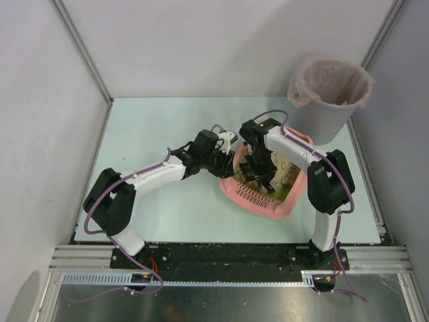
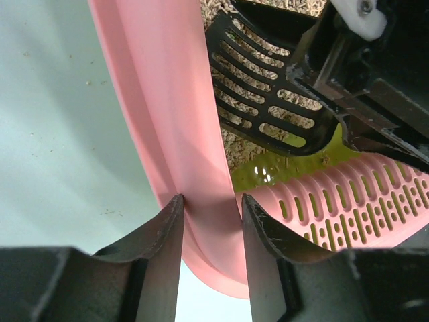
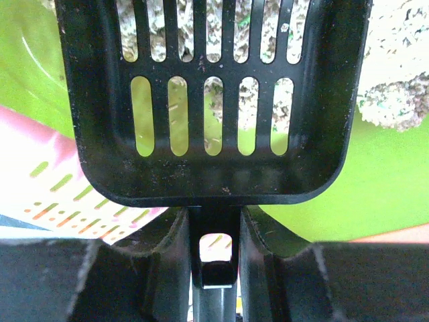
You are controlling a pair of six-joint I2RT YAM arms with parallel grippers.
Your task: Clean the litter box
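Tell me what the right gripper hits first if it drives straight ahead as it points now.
The right gripper is shut on the black scoop, which leads. Straight on, its front would likely meet the litter over the green lining of the litter box; depth is unclear.

No writing, label, brand, number or sign could be read in any of the three views.
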